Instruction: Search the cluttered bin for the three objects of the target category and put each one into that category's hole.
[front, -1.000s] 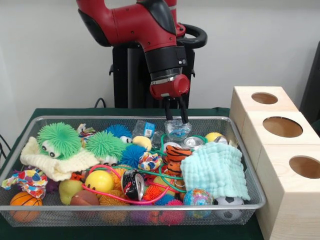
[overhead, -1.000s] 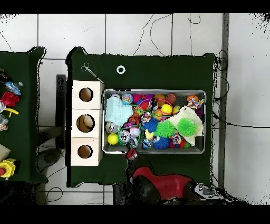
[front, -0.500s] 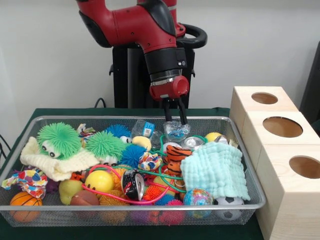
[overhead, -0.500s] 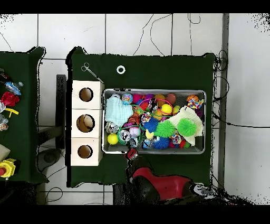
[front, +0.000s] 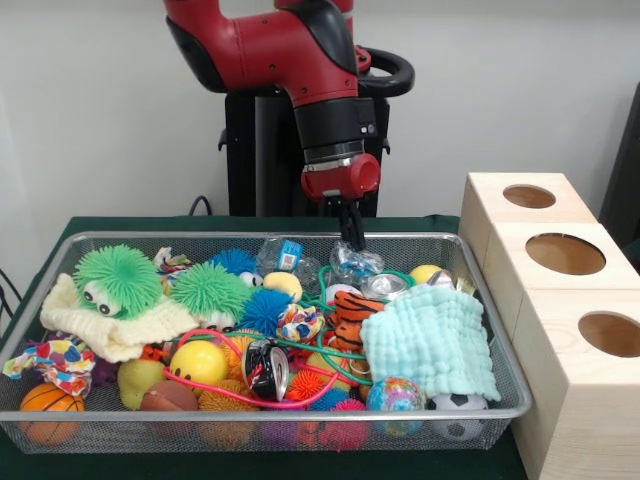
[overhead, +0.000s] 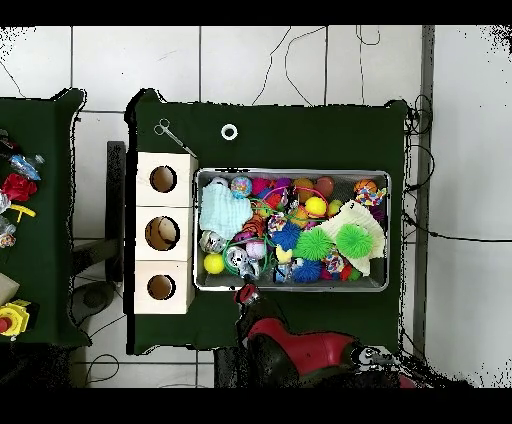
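Clutter fills the wire bin (front: 500, 395) from rim to rim. In the front view the gripper (front: 352, 238) hangs over the bin's far rim, its dark fingers drawn close into one narrow pair with the tips just above a crumpled clear plastic bottle (front: 354, 264); whether they pinch it or merely touch it cannot be told. Just beside that bottle lies a silver can (front: 386, 284), and next to it a pale blue cloth (front: 428, 340) spreads over the bin's end nearest the wooden box (front: 560, 300). A black can (front: 266, 368) sits toward the bin's near rim, tangled in a pink cord, with a yellow ball (front: 197, 362) beside it. Two green spiky balls (front: 118, 278) rest on a cream knitted cloth at the bin's other end.

The overhead view shows what the front one cannot: a white ring (overhead: 229, 132) and a metal tool (overhead: 172, 136) on the green table cover (overhead: 300, 130) beyond the bin, and a second table of odds and ends well apart. There the gripper (overhead: 247, 294) is only a small red shape at the bin's rim, its fingers hidden.
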